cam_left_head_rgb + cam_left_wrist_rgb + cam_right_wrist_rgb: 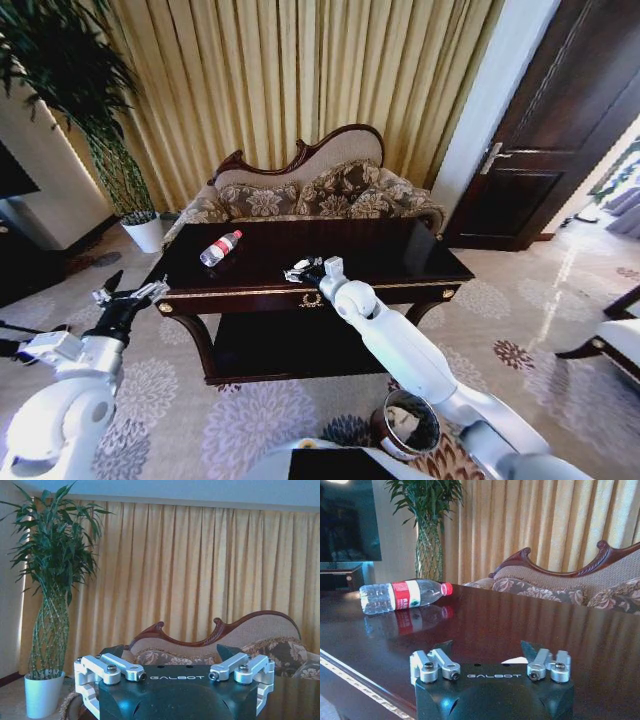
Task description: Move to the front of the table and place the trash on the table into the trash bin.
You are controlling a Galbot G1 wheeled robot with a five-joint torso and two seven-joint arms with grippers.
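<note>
1 right end effector [303,268], jaws spread around a white paper scrap [516,660] near the table [400,250] front edge; 1 bottle [220,247] lying left-rear, well apart; left end effector [128,292] open off the left corner; bin [408,425] on the floor.

Right tool [301,269] over table [400,250] front edge; bottle [220,247] lying.

Daylight thru curtains [300,70], glare on glossy table [530,625], head view edges warped, wrist views soft.
</note>
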